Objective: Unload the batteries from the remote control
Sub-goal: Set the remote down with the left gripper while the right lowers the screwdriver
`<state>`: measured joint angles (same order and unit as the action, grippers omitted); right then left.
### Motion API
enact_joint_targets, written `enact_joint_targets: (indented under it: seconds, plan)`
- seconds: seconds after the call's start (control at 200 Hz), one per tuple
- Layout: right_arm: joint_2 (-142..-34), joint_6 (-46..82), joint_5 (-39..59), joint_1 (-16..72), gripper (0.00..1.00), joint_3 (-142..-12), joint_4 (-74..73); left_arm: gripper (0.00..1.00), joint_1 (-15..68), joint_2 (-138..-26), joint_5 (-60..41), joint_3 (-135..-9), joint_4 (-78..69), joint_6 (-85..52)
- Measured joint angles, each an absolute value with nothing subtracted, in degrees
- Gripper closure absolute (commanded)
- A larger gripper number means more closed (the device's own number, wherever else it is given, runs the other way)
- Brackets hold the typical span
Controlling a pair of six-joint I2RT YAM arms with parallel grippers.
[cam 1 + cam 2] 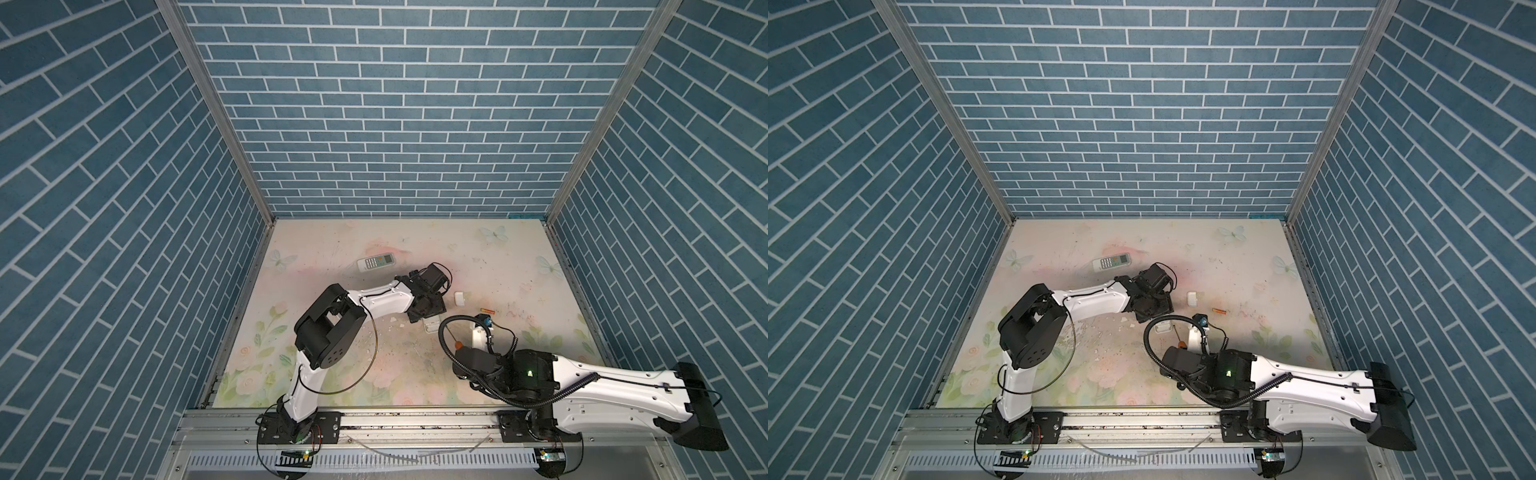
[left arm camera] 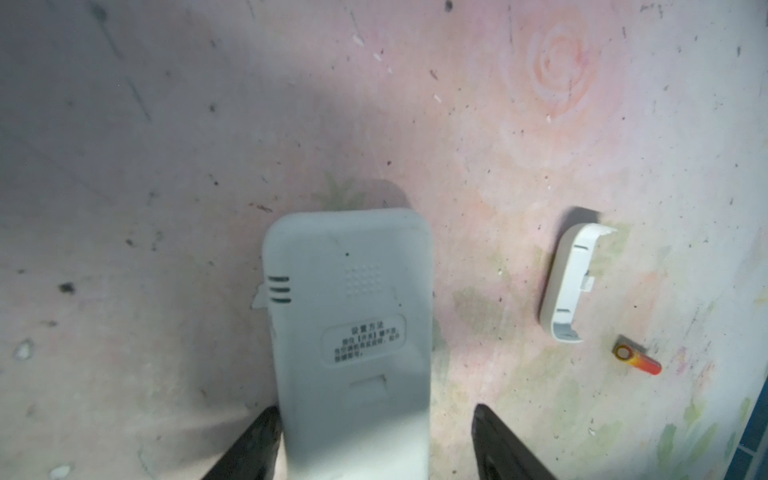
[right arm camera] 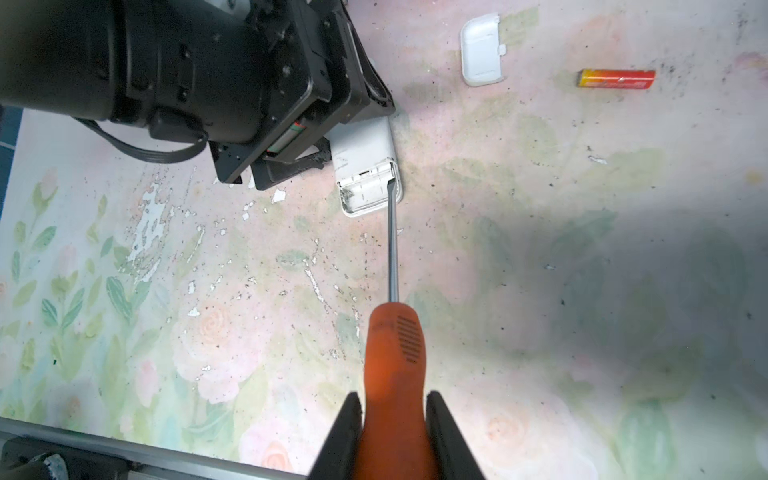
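My left gripper (image 2: pixel 374 411) stands spread around the near remote (image 2: pixel 349 316). That remote lies back-up on the table (image 1: pixel 519 257), with one finger (image 2: pixel 262 440) touching its edge and the other standing clear of it. My right gripper (image 3: pixel 394 397) is pinched on the orange handle of the one screwdriver (image 3: pixel 392 345). The blade tip sits inside that remote's open battery compartment (image 3: pixel 370 191). I cannot tell what else the compartment holds, since the left gripper hides most of it. One white cover (image 1: pixel 459 298) lies near the remote, to its right in both top views. One orange-gold battery (image 1: pixel 487 311), the only one I can count, lies loose farther out on the same side. A second remote (image 1: pixel 376 262), buttons-up, lies well apart toward the back wall, which makes two remotes in all.
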<state>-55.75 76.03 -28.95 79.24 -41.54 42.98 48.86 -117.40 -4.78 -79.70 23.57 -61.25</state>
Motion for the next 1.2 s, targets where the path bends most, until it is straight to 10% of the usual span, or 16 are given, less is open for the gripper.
enact_joint_targets:
  seconds: [0.565, 1.2]
  plan:
    - [-46.5, 65.5, -33.0, 66.6, 1.0, -47.5, 54.8, 0.2, 49.9, -102.0, -4.0, -63.0, 28.6, -60.9]
    - [-72.2, 38.6, -12.5, 47.4, 1.0, -51.2, 28.6, 0.18, 40.8, -78.5, 2.9, -55.3, 28.6, -52.4]
